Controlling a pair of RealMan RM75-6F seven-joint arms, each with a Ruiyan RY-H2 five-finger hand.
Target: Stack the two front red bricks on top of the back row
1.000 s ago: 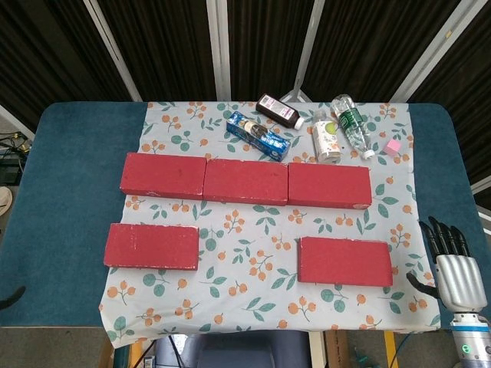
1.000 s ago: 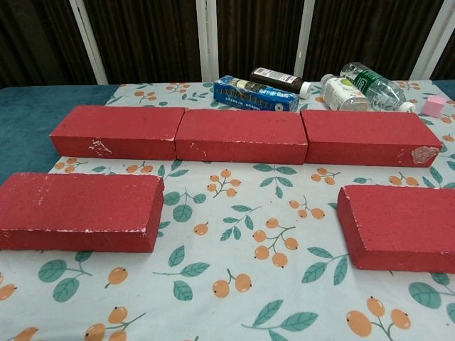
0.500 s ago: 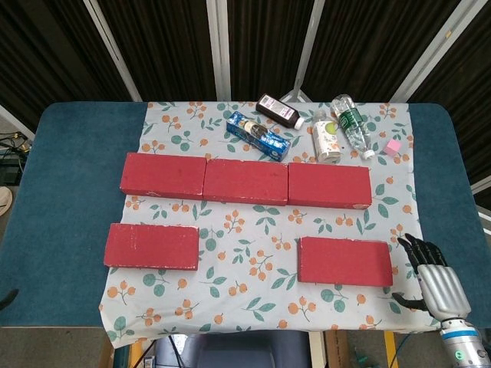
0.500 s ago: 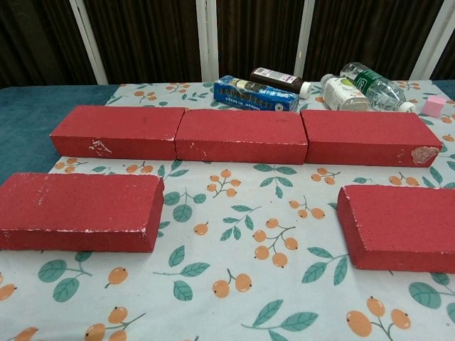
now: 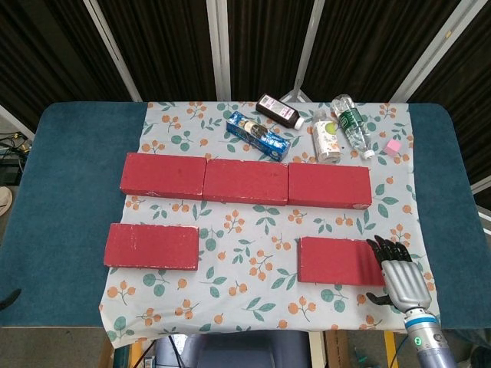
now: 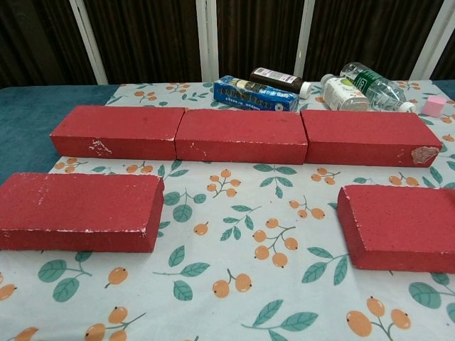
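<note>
Head view shows our right hand has slid in from the table edge to the front right brick, fingers spread, holding nothing; we judge a grasp is next.

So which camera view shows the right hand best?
The head view. It shows the right hand whole, from above, fingers reaching over the right end of the front right brick. The chest view does not show the hand at all, only that brick.
</note>
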